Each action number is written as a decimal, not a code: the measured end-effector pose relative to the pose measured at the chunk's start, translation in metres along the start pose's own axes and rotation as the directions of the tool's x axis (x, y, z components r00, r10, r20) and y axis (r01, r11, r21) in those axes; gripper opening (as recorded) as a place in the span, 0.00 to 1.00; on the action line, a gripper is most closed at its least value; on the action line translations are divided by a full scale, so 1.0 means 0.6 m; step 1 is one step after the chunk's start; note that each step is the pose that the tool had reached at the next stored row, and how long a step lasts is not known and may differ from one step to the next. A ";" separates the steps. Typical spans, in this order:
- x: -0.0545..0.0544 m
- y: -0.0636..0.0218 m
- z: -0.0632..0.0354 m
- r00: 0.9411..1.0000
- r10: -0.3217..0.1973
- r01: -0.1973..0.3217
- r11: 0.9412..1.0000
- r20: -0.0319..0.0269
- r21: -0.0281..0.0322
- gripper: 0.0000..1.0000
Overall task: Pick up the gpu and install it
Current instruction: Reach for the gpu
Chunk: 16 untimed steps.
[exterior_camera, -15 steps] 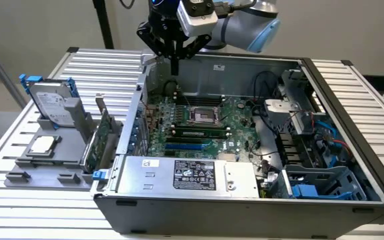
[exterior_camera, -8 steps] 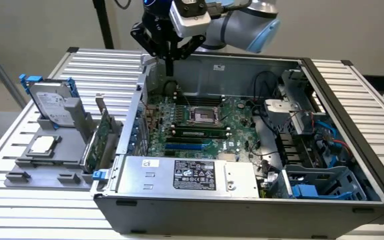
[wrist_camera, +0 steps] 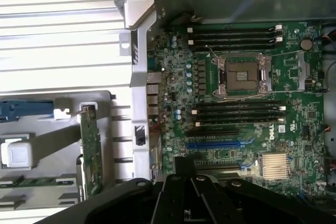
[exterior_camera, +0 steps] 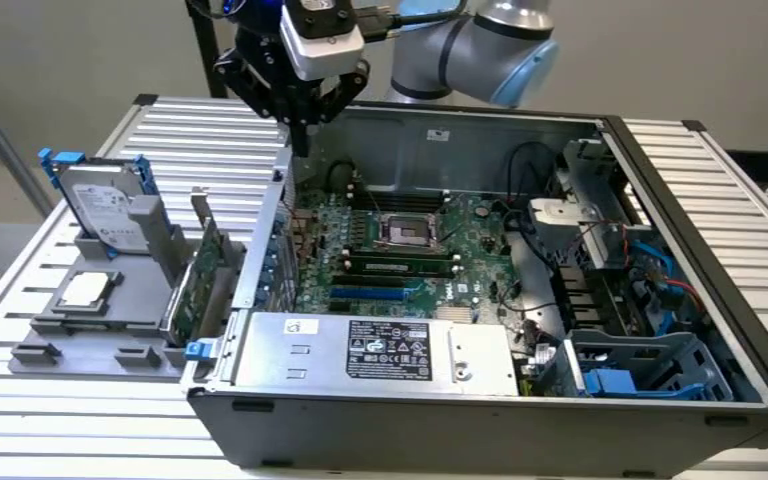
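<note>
Nearest, a boxy silver power supply (exterior_camera: 371, 350) sits at the front of the open dark steel case (exterior_camera: 491, 420). Just beside the case, at the exterior view's left, the gpu (exterior_camera: 204, 285), a thin green board, stands on edge in a grey moulded holder (exterior_camera: 91, 330). Farther back lies the flat green motherboard (exterior_camera: 411, 235), and above the case's far corner hangs the black gripper (exterior_camera: 301, 135), fingers pressed together on nothing.

text: DELL | on: motherboard (wrist_camera: 307, 116) | power supply label (exterior_camera: 391, 352): print too small to read
</note>
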<state>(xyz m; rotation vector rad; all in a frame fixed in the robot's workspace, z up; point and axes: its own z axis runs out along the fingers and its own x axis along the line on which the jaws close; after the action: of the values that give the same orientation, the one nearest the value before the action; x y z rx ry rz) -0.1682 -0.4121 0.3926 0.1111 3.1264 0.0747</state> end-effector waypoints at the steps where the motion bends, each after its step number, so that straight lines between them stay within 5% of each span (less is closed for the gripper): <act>1: 0.007 -0.002 0.000 1.000 0.000 0.000 1.000 0.000 0.000 0.11; 16: 0.119 -0.027 0.002 1.000 0.000 0.000 1.000 0.002 0.009 0.11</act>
<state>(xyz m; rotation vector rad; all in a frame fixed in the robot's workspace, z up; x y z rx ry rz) -0.2408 -0.4228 0.3900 0.1108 3.1249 0.0599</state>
